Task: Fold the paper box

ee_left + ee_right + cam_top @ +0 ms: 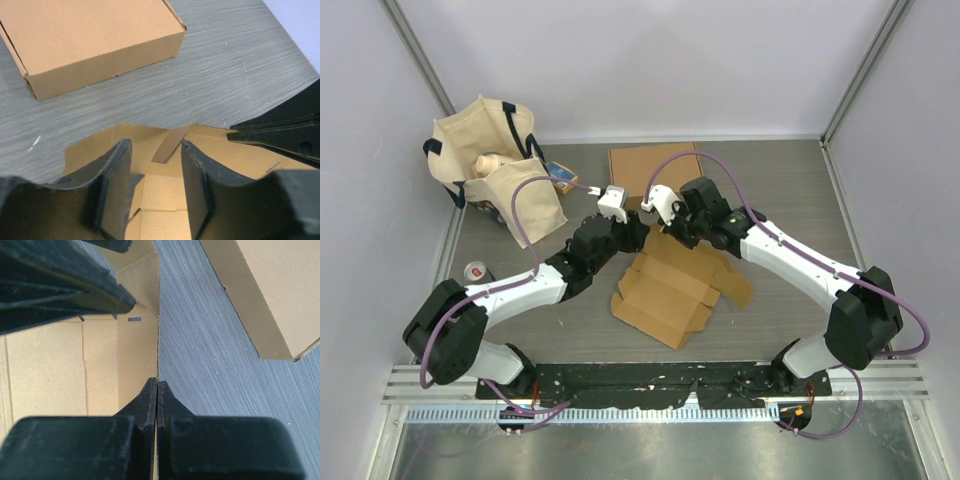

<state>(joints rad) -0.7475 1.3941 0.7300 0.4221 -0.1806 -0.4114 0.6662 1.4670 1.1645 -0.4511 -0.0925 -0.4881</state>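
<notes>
The left gripper (pixel 156 175) stands parted over the flat box (pixel 160 202), a flap (pixel 170 145) just beyond its tips. The right gripper (pixel 157 385) is clamped tight on that box's edge.

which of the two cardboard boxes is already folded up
The closed box at the far side of the table: it is a finished shape with its lid down. The flat box in the middle lies opened out, flaps spread.

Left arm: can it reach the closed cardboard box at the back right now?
Probably yes. The left gripper is open over the far edge of the flat cardboard, and the closed box lies just beyond it across bare table. The right gripper, shut at the sheet's edge, sits aside, not between.
</notes>
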